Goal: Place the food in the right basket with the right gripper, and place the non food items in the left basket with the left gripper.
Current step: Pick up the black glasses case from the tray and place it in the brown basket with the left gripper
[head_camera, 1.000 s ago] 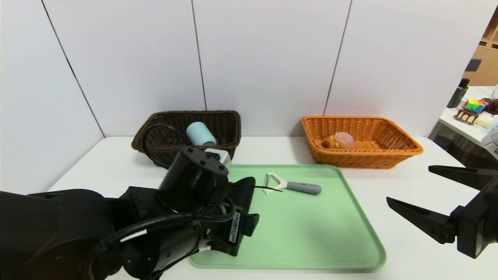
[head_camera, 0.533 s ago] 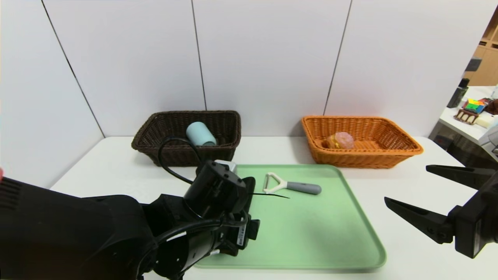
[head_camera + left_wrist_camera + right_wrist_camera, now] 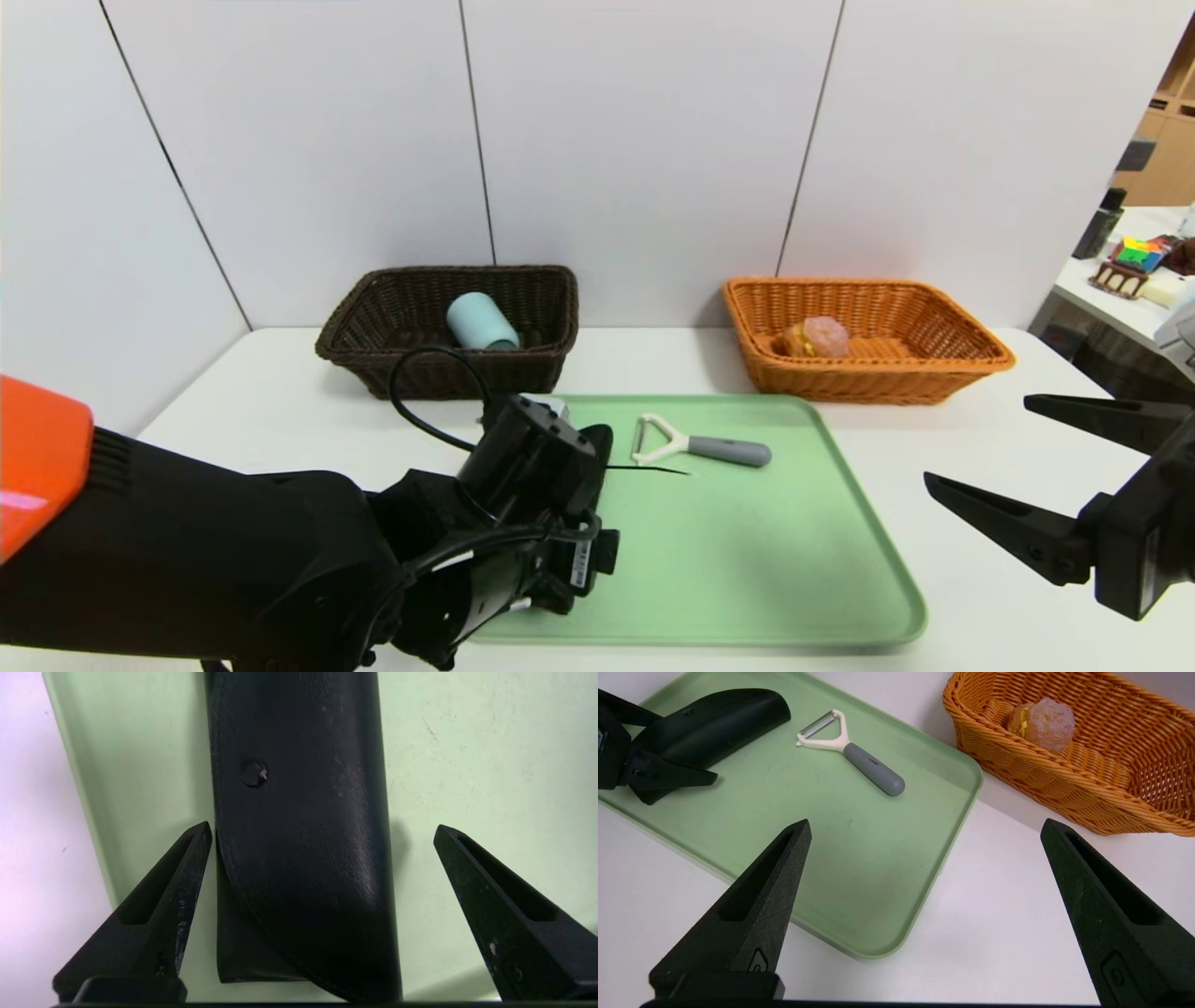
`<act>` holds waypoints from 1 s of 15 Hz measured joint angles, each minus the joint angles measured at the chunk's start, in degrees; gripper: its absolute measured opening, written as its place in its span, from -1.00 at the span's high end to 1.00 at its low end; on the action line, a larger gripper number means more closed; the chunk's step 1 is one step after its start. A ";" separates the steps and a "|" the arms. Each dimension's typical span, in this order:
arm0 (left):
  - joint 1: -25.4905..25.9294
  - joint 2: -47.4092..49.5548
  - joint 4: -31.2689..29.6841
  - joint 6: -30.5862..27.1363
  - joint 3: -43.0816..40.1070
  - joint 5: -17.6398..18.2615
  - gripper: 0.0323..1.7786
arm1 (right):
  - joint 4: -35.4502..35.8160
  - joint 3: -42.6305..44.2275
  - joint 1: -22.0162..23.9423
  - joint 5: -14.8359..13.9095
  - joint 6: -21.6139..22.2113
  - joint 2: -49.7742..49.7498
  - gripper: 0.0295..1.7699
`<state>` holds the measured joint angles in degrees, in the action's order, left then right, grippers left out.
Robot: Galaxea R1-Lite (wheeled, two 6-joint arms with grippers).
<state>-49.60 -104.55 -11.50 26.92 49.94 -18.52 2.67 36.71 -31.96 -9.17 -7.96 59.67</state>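
Black pouch on green tray; orange woven basket; dark brown woven basket.

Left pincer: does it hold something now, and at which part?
Nothing is held. The left pincer is open astride the black pouch on the green tray.

Cup in left basket, bun in right basket; pouch left of peeler on tray.
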 joint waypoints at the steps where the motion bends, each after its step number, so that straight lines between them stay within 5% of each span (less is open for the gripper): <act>1: 0.60 -0.27 -0.54 -0.21 0.02 0.00 -0.90 | 0.02 0.00 0.00 0.00 0.02 -0.02 -0.91; 15: 4.02 -4.06 -3.57 -0.55 0.20 -0.02 -0.90 | 0.00 -0.09 -0.06 0.00 -0.16 -0.13 -0.91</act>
<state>-45.58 -108.61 -15.07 26.37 50.14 -18.54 2.67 36.62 -32.02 -9.17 -8.12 59.54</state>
